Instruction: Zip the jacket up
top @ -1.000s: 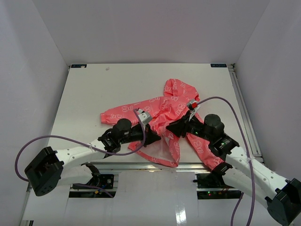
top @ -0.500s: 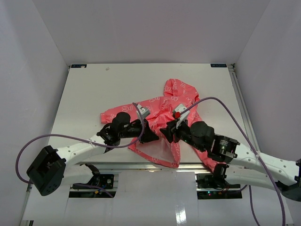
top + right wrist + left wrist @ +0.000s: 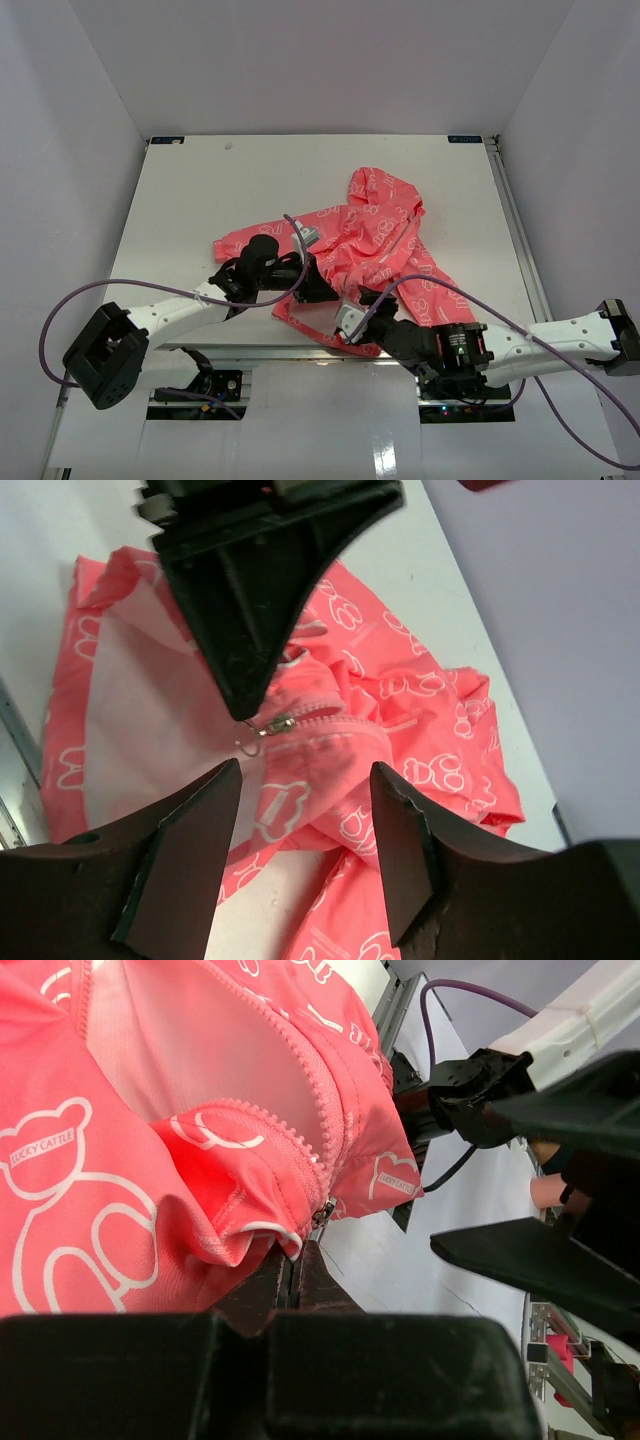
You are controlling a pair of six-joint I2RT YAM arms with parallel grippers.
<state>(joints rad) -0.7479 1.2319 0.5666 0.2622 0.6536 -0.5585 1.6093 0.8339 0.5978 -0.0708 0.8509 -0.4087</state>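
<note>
The coral-pink jacket with white bear prints lies crumpled at the table's middle, its white lining showing at the open front. My left gripper is shut on the jacket's bottom hem beside the zipper; in the left wrist view its fingers pinch the hem just below the zipper slider. My right gripper is open and empty, close to the right of the left one. In the right wrist view its fingertips straddle the fabric below the metal slider, apart from it. The left gripper's fingers hang over the slider.
Purple cables loop from both arms. The table's near edge with a metal rail lies just below the grippers. White walls enclose the table on three sides. The right arm's wrist crowds the left wrist view.
</note>
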